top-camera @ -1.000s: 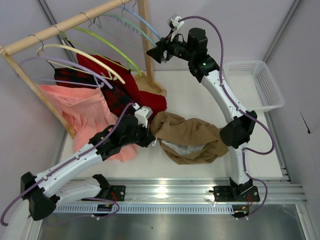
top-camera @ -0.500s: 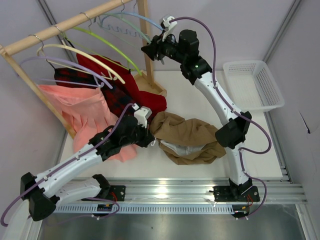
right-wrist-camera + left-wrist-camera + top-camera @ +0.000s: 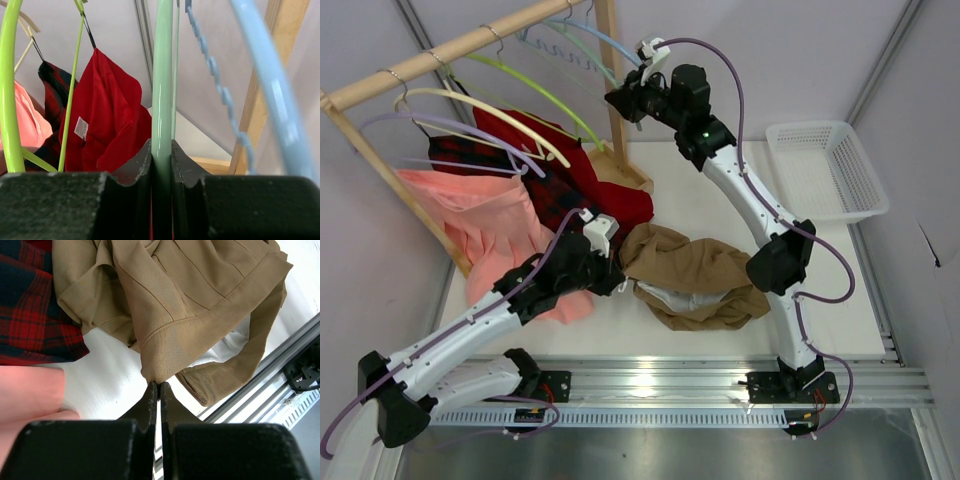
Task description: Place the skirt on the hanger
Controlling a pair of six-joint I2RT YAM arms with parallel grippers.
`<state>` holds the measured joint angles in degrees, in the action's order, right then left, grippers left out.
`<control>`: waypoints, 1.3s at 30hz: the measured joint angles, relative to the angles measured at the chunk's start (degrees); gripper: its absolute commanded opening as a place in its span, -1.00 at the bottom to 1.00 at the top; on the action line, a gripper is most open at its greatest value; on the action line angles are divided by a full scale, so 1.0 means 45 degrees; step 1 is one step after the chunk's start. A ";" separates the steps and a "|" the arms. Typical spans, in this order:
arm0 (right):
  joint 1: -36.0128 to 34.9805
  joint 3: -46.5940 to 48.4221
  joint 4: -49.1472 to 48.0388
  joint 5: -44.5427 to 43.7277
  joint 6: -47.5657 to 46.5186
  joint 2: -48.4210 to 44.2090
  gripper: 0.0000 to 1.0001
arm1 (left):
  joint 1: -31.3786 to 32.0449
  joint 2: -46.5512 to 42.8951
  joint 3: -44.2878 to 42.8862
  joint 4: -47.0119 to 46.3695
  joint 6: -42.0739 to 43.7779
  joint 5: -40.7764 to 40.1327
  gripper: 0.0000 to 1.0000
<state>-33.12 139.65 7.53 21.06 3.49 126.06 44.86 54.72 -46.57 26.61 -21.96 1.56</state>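
My left fingers (image 3: pixel 149 402) pinch the skirt (image 3: pixel 190 305) by its hem so an edge is ready, while my right fingers (image 3: pixel 136 167) clamp the hanger (image 3: pixel 162 75), I judge to bring it over.

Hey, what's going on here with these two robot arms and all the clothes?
The left pincer is shut on an edge of the tan skirt, which lies crumpled on the table. The right pincer is up at the wooden rack, clamped on the pale green hanger that hangs between a lime-green hanger and a light blue hanger. The skirt is not on the hanger yet.
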 measured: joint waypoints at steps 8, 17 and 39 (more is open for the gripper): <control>-0.0053 -0.0588 -0.1248 -0.0607 0.0879 -0.0350 -1.00 | -0.0151 -0.0126 0.0194 -0.0136 0.0000 0.0019 -1.00; -0.0180 -0.0797 -0.1064 -0.0787 0.1515 -0.0733 -1.00 | -0.0403 -0.0583 0.0573 -0.0325 0.0044 0.0034 -0.99; -0.0607 -0.8534 0.0311 -0.2531 0.0267 -0.9360 -1.00 | -0.0767 -0.0087 0.0549 -0.0631 0.0248 0.1171 -1.00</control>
<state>-35.86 101.25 8.93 9.67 4.69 83.94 41.41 54.33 -44.10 23.77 -20.84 6.83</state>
